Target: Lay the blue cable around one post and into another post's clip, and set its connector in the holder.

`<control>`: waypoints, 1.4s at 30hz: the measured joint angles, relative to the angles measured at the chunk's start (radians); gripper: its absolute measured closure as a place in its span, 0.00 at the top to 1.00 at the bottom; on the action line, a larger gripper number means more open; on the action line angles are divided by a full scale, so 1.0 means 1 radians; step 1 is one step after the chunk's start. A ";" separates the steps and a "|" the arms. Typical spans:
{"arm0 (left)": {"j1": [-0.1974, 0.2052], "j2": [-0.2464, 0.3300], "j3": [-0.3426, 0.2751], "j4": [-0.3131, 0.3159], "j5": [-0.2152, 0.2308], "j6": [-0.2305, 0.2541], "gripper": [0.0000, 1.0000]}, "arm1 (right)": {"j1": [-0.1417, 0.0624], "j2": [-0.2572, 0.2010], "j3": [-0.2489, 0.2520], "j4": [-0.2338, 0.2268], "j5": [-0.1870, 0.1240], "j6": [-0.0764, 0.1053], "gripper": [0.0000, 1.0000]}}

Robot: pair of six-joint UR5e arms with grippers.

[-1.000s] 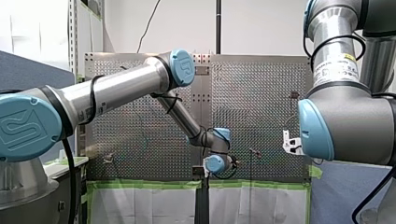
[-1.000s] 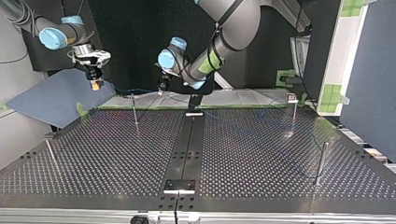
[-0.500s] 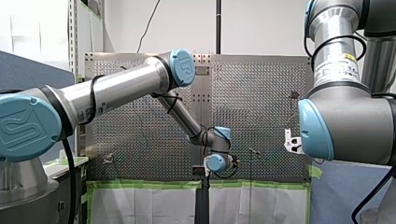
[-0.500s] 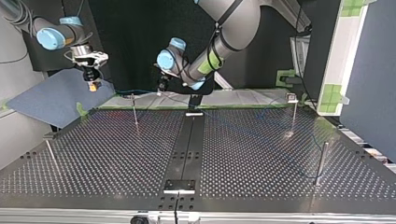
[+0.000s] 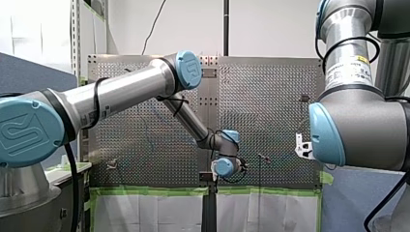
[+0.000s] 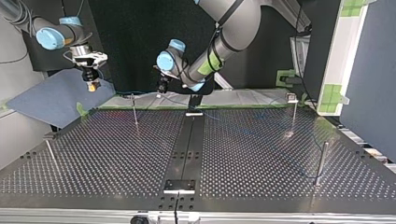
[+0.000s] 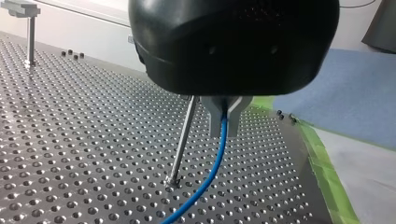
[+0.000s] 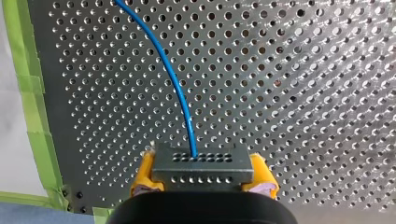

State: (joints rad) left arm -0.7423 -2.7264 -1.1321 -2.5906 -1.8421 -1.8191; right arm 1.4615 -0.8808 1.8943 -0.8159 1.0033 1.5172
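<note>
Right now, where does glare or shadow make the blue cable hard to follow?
Right wrist view: glare brightens the perforated board beside the blue cable, plain up to its connector. Left wrist view: even light, cable plain ahead of my left gripper. Top view: the cable is only a faint line on the dark board.

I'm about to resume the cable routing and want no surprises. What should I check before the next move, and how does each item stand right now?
1. Left gripper shut on the blue cable: ok.
2. Right gripper clamping the connector between its yellow pads: ok.
3. Cable around the post beside the left gripper: not ok, it only passes beside it.
4. Cable in the clip of the clipped post: not ok, no cable there.
5. Connector set down: not ok, it is in the right gripper.
</note>
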 joint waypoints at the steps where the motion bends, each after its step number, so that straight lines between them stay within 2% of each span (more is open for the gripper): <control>1: 0.000 0.000 0.000 0.000 -0.001 0.001 0.00 | 0.000 0.000 0.000 0.000 0.000 0.001 0.00; 19: -0.039 0.008 -0.010 -0.005 -0.015 0.037 0.00 | -0.001 0.002 0.001 0.004 -0.001 -0.001 0.00; 27: -0.037 0.039 -0.014 -0.008 -0.014 0.036 0.00 | -0.007 0.003 0.001 0.003 0.001 0.004 0.00; 42: -0.026 0.043 -0.028 -0.008 -0.011 0.034 0.00 | -0.021 0.005 0.001 0.000 0.015 0.008 0.00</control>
State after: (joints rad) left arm -0.7681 -2.6835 -1.1601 -2.5987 -1.8534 -1.7854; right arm 1.4407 -0.8755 1.8953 -0.8164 1.0179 1.5257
